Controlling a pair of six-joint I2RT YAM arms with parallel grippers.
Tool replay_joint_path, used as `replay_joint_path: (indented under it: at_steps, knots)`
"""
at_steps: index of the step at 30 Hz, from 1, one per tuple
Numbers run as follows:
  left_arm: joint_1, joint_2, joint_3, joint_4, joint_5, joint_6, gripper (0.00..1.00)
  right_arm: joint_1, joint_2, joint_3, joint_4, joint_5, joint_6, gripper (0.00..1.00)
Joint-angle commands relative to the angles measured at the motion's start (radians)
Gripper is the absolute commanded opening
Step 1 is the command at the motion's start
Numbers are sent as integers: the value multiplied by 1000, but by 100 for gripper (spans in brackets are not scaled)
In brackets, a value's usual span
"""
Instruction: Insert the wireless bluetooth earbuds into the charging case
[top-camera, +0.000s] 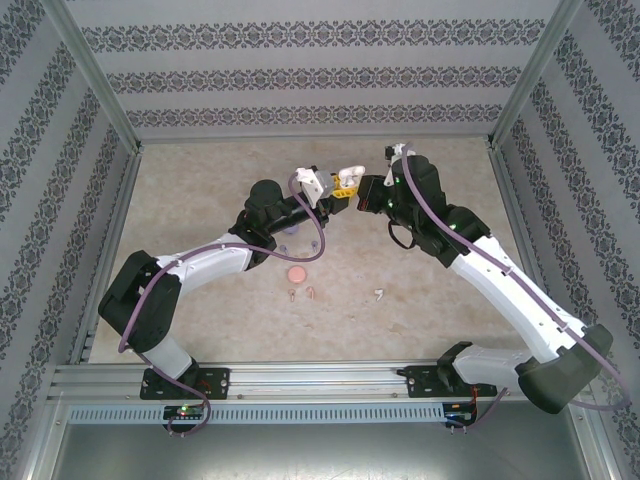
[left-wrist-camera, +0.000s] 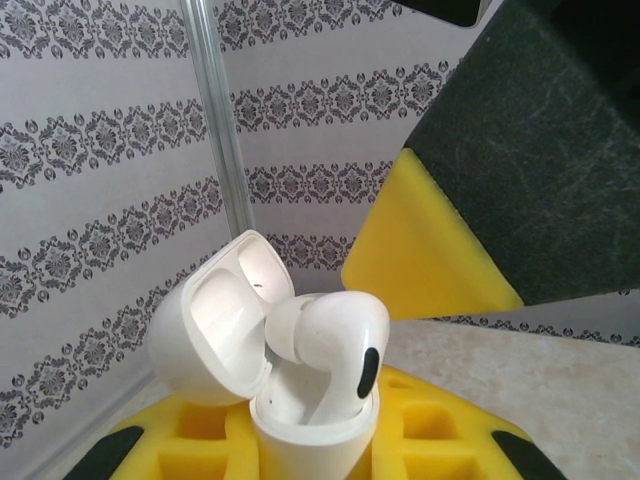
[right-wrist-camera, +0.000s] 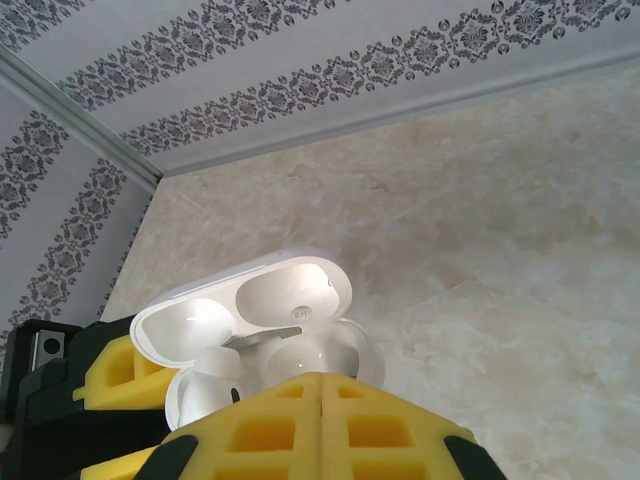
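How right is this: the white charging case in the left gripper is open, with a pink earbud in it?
One thing is wrong: the earbud is white, not pink; the left wrist view shows it. The charging case in the left gripper is open.

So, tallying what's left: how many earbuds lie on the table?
5: two pinkish earbuds beside the pink case, one white earbud to their right, two purple ones by the purple case. More may hide under the left arm.

Glossy white plastic charging case (left-wrist-camera: 305, 445) and earbud (left-wrist-camera: 330, 335), matt yellow plastic left tool (left-wrist-camera: 318, 435) fingers (left-wrist-camera: 430, 400), smooth mottled tabletop (right-wrist-camera: 480, 220)
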Motion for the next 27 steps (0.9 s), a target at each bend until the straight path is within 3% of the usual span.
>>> replay_joint_path:
  at_steps: [1,18,27]
  knots:
    - [-14,11,22,46,54,-10,0,-7,22,38,30,-33,-9,0]
    - [-14,32,23,39,51,-5,0,39,22,67,-16,-27,-16,0]
    - [-14,23,11,69,44,-18,0,15,-108,-6,-29,51,1,0]
